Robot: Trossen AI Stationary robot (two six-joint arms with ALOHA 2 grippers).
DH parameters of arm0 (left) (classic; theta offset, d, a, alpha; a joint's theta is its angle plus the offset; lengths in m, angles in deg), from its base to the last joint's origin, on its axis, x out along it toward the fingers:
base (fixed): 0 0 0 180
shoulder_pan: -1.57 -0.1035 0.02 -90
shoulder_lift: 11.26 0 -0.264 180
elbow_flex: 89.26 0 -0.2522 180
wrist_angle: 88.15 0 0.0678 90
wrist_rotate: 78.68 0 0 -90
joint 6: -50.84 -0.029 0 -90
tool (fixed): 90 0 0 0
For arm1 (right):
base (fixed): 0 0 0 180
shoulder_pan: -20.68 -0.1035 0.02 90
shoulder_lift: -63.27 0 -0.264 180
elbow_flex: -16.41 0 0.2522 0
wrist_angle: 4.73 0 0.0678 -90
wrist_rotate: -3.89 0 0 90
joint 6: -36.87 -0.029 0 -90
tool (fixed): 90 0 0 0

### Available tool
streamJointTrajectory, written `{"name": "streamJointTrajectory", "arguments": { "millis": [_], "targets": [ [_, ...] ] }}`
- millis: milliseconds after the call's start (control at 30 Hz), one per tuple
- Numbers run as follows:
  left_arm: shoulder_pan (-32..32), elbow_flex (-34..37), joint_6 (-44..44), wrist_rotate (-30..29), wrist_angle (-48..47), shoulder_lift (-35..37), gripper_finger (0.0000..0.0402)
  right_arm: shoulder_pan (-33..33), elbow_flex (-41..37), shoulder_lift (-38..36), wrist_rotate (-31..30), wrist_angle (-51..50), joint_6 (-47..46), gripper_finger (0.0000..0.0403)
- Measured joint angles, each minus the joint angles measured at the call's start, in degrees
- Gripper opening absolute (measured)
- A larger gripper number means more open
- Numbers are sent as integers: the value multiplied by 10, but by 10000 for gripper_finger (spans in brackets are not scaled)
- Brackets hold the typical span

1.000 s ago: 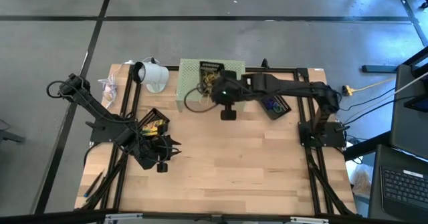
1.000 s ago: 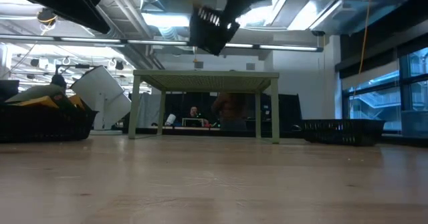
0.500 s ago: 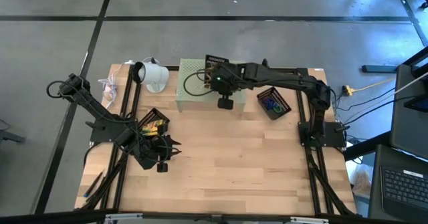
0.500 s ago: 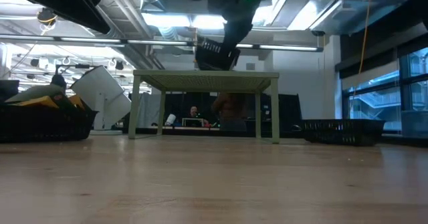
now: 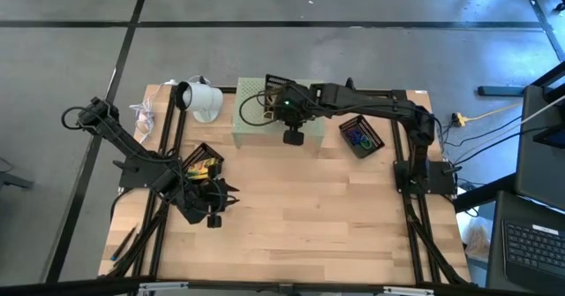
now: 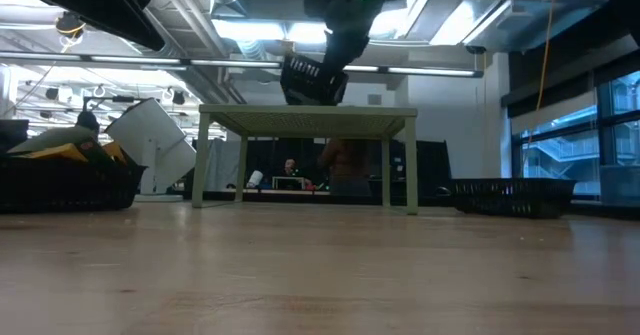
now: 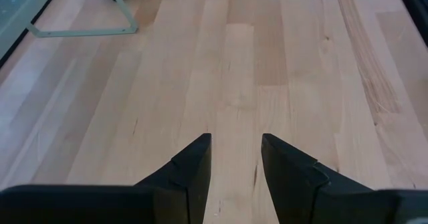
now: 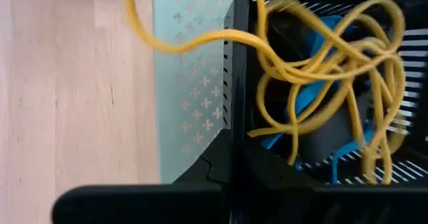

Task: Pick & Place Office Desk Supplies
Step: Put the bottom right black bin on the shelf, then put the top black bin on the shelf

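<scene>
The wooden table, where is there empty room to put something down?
The wooden table is bare across its middle and near side, between the left gripper and the right arm's base. It is crowded at the back: pale green perforated stand, black mesh tray of supplies, white lamp.

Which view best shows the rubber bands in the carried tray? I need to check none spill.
The right wrist view: tan rubber bands fill the black mesh tray held by the right hand. High view shows a small tangle; low view only the tray's underside.
</scene>
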Motion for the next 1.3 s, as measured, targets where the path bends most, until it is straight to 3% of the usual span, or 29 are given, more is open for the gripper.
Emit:
{"name": "streamJointTrajectory", "arguments": {
  "millis": [833,1100,1300],
  "targets": [
    [0,0,0,0,0,0,127,2,0,2,-2,-4,-45,35],
    [0,0,0,0,0,0,127,1,0,1,-6,-6,-45,102],
    [0,0,0,16,0,0,127,-11,15,-35,-66,-83,-57,152]
  ]
}}
